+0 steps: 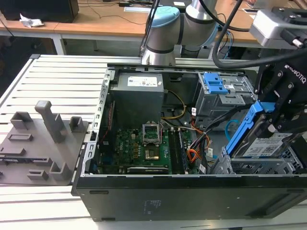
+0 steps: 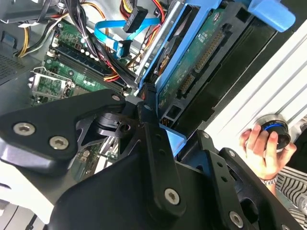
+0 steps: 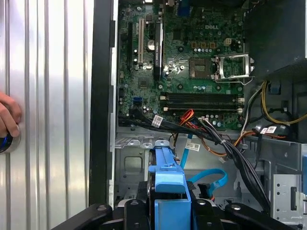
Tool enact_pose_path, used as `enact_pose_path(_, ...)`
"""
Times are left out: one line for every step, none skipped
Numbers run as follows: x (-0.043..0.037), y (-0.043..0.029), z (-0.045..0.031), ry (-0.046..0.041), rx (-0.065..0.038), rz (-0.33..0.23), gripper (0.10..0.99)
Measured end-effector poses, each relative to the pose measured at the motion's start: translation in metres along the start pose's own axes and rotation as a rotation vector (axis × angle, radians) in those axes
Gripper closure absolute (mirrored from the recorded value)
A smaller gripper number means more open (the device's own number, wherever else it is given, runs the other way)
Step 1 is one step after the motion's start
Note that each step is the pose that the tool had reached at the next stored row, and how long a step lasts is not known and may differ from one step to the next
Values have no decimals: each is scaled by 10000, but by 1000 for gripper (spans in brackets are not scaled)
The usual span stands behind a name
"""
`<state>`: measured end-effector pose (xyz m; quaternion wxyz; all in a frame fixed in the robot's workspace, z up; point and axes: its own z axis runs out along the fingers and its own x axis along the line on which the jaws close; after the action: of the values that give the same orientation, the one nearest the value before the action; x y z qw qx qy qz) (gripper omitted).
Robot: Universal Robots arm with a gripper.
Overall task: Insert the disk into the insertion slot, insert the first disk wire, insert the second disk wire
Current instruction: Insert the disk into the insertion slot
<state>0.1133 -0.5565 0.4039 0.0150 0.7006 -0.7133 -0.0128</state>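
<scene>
The disk [image 1: 263, 145], a silver drive with a white label in a blue carrier, hangs tilted at the exterior view's right. My gripper [image 1: 274, 125] is shut on it from above. Its lower end rests at the mouth of the insertion slot [image 1: 261, 166], a perforated silver cage bay at the case's near right corner. In the second wrist view the disk [image 2: 204, 52] shows its green circuit-board underside beside my fingers [image 2: 146, 115]. The light blue second disk wire [image 3: 209, 178] loops beside the motherboard. A thin red wire [image 3: 186, 115], seemingly the first disk wire, lies among the cables there.
A taller grey cage with a blue latch [image 1: 215, 82] stands behind the slot. Black cables [image 3: 240, 158] and orange wires [image 1: 192, 155] cross the case floor. A person's hand [image 2: 263, 149] holds a round knob on the ribbed table. Grey fixtures [image 1: 45, 139] sit at the exterior view's left.
</scene>
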Motion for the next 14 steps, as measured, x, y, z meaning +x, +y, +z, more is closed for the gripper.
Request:
enact_pose_path(0,-1,29,-1,0,0,722)
enact_pose_path(-1,-2,38,0,0,0,722)
enact_pose_path(0,-2,41,0,0,0,722)
enact_pose_path(0,-2,41,1,0,0,722)
enact_pose_path(0,-2,41,2,0,0,722)
enact_pose_path(0,-2,42,1,0,0,722)
enact_pose_path(0,-2,43,0,0,0,722)
enact_pose_path(0,-2,43,-1,0,0,722)
enact_pose_path(0,-2,43,0,0,0,722)
enact_pose_path(0,-2,43,-1,0,0,722)
enact_pose_path(0,-2,43,-1,0,0,722)
enact_pose_path(0,-2,42,4,0,0,714)
enact_pose_path(0,-2,43,1,0,0,714)
enact_pose_path(0,-2,43,1,0,0,655)
